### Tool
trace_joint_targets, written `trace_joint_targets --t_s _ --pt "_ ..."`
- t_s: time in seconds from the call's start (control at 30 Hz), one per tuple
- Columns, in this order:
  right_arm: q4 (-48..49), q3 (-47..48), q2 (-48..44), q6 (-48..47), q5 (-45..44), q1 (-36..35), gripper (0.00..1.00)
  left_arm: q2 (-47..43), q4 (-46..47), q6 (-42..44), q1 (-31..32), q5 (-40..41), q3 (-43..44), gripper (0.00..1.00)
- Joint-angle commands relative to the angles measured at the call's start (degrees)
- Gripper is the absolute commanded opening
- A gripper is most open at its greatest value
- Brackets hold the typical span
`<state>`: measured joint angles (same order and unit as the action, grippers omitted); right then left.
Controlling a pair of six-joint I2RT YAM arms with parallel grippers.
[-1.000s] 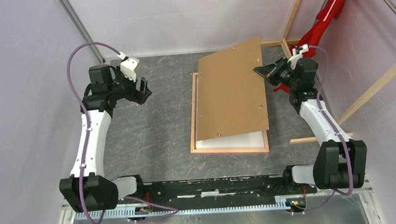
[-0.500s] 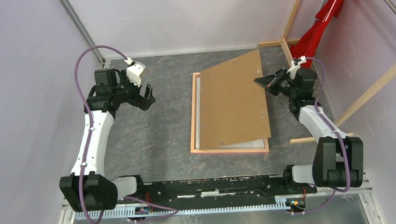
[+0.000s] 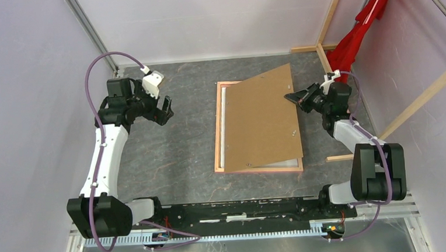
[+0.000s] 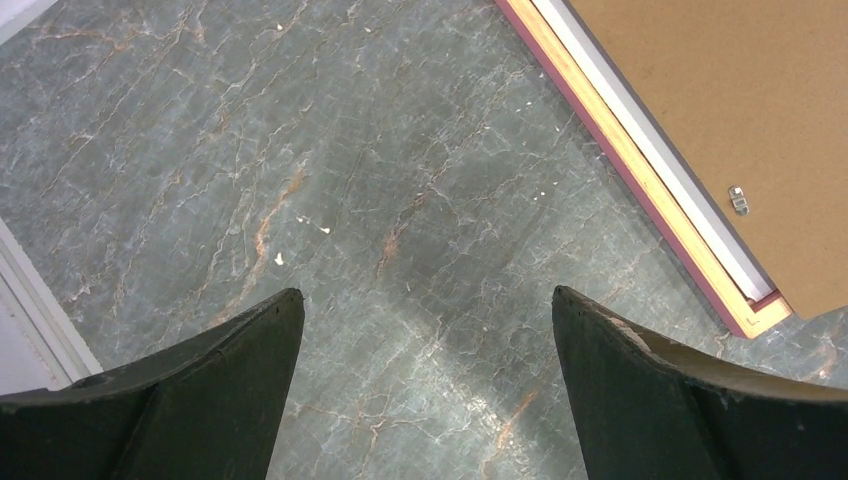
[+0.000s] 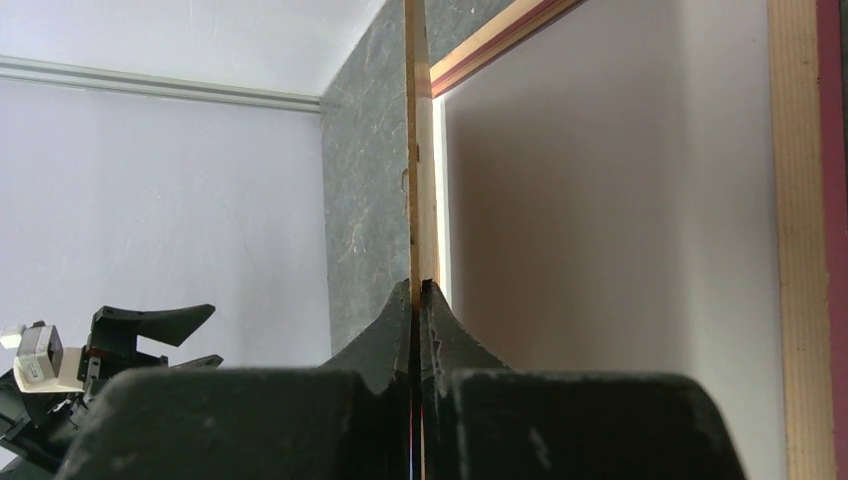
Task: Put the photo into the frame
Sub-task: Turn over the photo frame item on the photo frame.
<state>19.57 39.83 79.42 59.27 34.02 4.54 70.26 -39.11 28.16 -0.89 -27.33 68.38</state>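
The frame lies back-up on the table, pale wood with a pink outer edge, a white pane inside. The photo shows only its brown hardboard back; it rests slanted over the frame, its right edge raised. My right gripper is shut on that right edge; in the right wrist view the board runs edge-on between the pinched fingertips, with the frame rail at right. My left gripper hangs open and empty above bare table, left of the frame; its view shows the frame's corner.
Bare wooden beams stand at the right and back right. A red cloth hangs in the back right corner. Pale walls close in on the left and behind.
My right gripper has lowered the photo's raised right edge toward the frame, so the board lies flatter and squarer. The left gripper sank slightly.
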Motion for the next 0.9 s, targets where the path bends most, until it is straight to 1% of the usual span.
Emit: trace_joint_targets --t_s 0.0,0.5,0.87 --pt "7.46 0.68 0.92 3.95 1.22 -0.29 0.00 0.31 -0.09 1.72 0.18 0.34 0.13 1.00" --pt "12.32 1.42 6.29 6.21 1.24 -1.46 0.00 1.26 -0.61 2.33 0.23 0.42 0.14 1.00" --pt "14.05 2.62 8.17 6.24 1.01 -1.54 0.00 1.89 -0.97 2.33 0.19 0.14 0.09 1.00"
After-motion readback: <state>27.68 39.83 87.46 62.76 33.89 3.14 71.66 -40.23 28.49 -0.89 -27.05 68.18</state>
